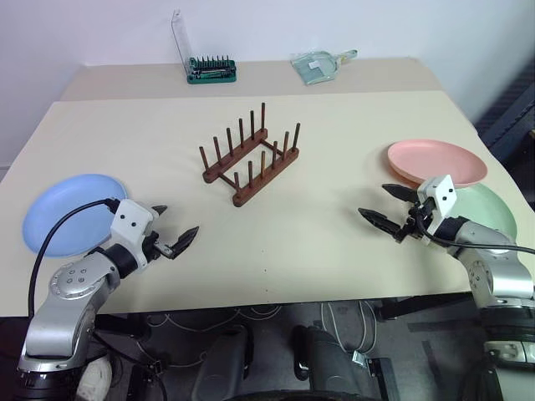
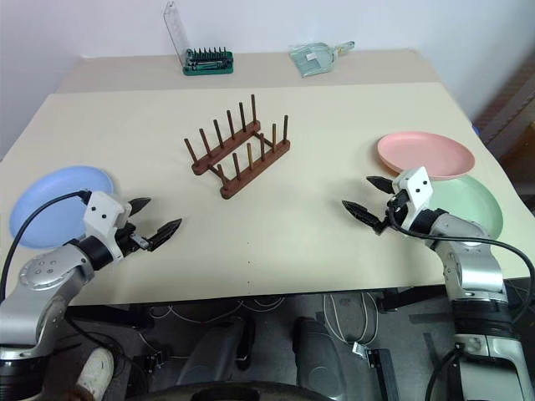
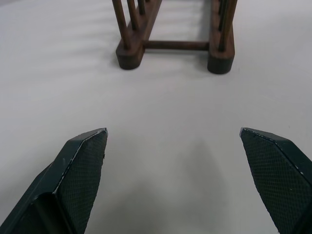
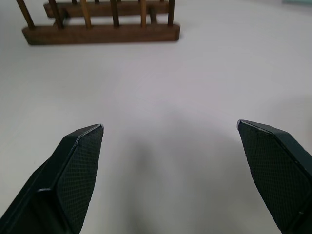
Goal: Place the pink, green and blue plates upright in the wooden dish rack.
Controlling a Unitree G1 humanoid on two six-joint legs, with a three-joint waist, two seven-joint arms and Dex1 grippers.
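The brown wooden dish rack (image 1: 249, 155) sits in the middle of the table (image 1: 292, 251), and its two long rows of pegs run slantwise, from near-left to far-right. Left of the rack lies the flat blue plate (image 1: 63, 210); right of it the pink plate (image 1: 436, 161) overlaps the green plate (image 1: 489, 209). The left gripper (image 1: 173, 229) and right gripper (image 1: 386, 205) float on either side of the rack, fingers wide apart and holding nothing.

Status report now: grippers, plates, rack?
Left gripper and right gripper open, empty. Wooden dish rack empty; blue plate, pink plate, green plate flat. Nothing blocking.
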